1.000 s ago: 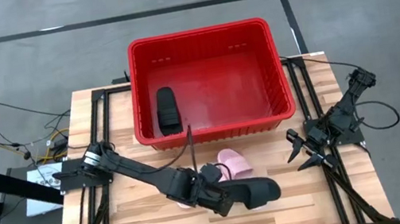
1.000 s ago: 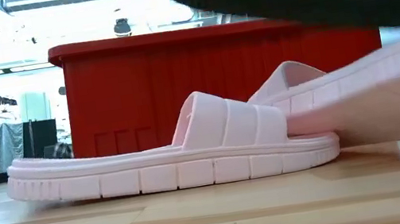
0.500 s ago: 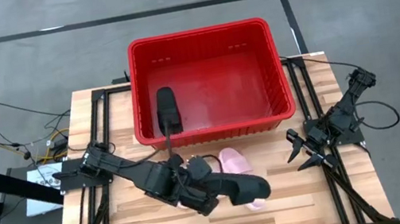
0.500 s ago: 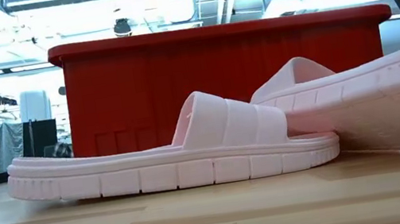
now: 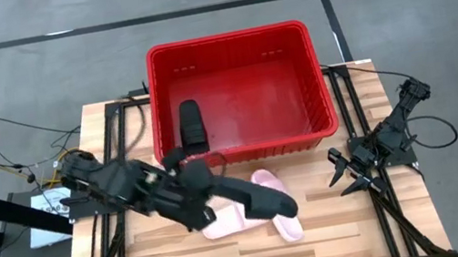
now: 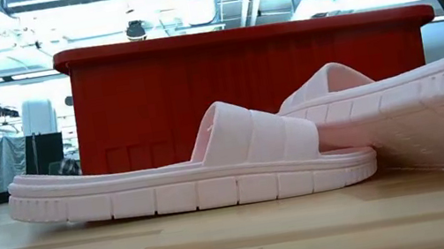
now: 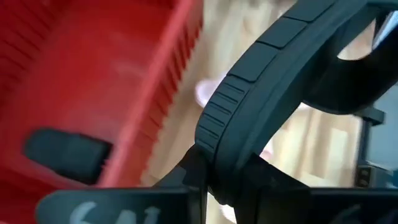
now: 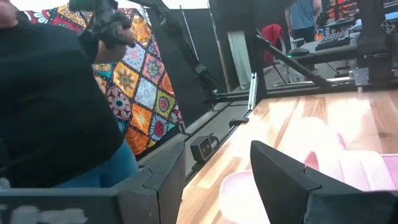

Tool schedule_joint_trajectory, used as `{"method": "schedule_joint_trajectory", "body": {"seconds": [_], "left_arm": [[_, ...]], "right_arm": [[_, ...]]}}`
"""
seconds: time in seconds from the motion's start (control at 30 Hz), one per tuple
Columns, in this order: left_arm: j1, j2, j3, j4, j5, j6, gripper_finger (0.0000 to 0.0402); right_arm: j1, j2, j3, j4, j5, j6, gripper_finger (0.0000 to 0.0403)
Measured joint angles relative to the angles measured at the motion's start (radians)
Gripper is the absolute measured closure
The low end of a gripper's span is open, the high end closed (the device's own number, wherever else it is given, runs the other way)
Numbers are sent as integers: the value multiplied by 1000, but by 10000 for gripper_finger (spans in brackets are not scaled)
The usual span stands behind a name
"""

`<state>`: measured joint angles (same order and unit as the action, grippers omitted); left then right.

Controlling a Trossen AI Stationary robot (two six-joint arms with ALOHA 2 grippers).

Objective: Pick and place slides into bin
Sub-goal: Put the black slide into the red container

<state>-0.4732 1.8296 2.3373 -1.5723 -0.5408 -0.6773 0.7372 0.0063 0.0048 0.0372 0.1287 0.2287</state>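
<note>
The left gripper holds a black open-toe slide sandal tight by one end, in the air just in front of the big red plastic bin. Another black slide sandal lies inside the bin. Two pale pink slide sandals lie on the wooden table, below the held one. The right gripper waits open, off to the bin's right.
</note>
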Motion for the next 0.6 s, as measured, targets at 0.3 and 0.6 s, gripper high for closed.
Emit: {"method": "schedule_joint_trajectory", "body": {"seconds": [0.3,0.6], "left_arm": [[70,-141,0,0,-134,274,376],[281,-251,0,1,-226,532,376]], "right_arm": [[0,0,0,0,0,0,230],[0,0,0,0,0,0,230]]}}
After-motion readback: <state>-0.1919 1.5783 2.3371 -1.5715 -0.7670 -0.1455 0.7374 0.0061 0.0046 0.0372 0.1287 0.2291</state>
